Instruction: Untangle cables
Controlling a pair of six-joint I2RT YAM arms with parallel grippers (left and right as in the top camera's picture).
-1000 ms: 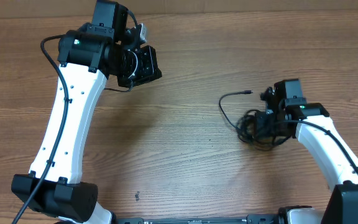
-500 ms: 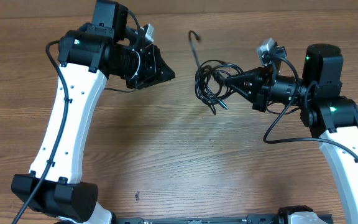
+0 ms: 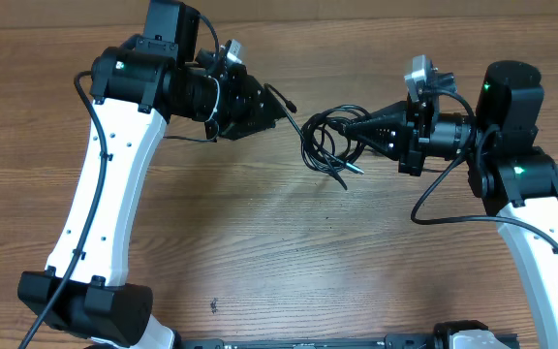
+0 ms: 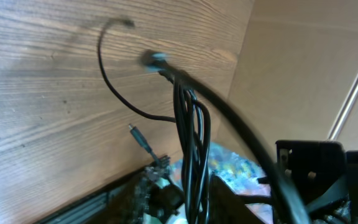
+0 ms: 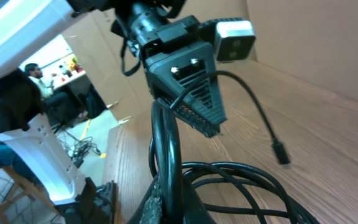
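A loose bundle of thin black cables (image 3: pixel 325 136) is held up over a wooden desk (image 3: pixel 260 242), between the two robot arms. The cables form several overlapping loops. One short strand with a small plug end (image 3: pixel 352 167) pokes out of the bundle on the side toward the bottom of the overhead view.

Touching the bundle on its right, the right gripper (image 3: pixel 352 126) points sideways at it, its narrow black tip clenched on the loops. In the right wrist view the loops (image 5: pixel 166 143) rise straight out from between that gripper's fingers.

Just left of the bundle is the left gripper (image 3: pixel 264 109), also turned toward it. One strand leaves the bundle and runs across this gripper's front, ending in a small plug (image 3: pixel 289 104) close beside it. The left gripper is not grasping that strand; its jaws are opening. The left wrist view shows the cables (image 4: pixel 188 143) blurred, close to the lens.
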